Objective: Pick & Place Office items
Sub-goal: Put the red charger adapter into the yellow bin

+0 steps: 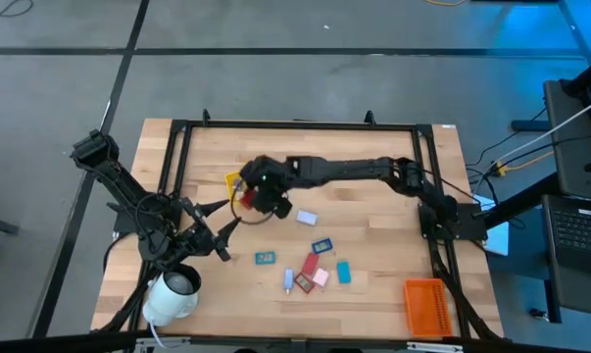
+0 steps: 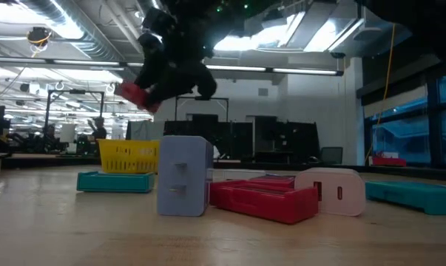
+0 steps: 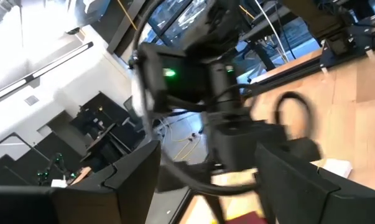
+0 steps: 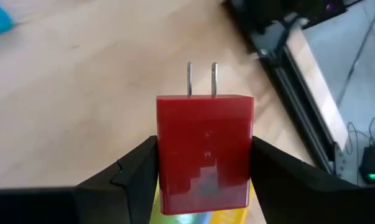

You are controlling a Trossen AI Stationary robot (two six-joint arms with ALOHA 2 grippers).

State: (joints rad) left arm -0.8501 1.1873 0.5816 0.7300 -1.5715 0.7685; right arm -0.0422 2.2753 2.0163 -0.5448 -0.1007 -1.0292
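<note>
My right gripper (image 1: 248, 199) reaches across to the table's left middle, shut on a red block with two metal prongs (image 4: 204, 146). It hangs above a yellow ribbed tray (image 1: 233, 182). In the low view the red block (image 2: 137, 96) is well above the table. Several small office items lie flat on the wood to the right and nearer: light blue (image 1: 306, 218), teal (image 1: 321, 245), red (image 1: 310, 265), pink (image 1: 320, 277). My left gripper (image 1: 221, 230) waits open at the near left, level, facing the right arm. My right gripper pinches the red block by its two opposite side faces (image 4: 165, 162) between its two fingers. The fingers come from the table's right, slanting down. The prongs (image 4: 201, 79) point away from the gripper. The block is lifted clear of the table.
An orange ribbed tray (image 1: 424, 304) stands at the near right corner. A white roll (image 1: 172, 294) lies at the near left, by the left arm's base. A black frame (image 1: 295, 126) runs around the table. In the low view a lavender block (image 2: 184, 176) stands upright close to the camera.
</note>
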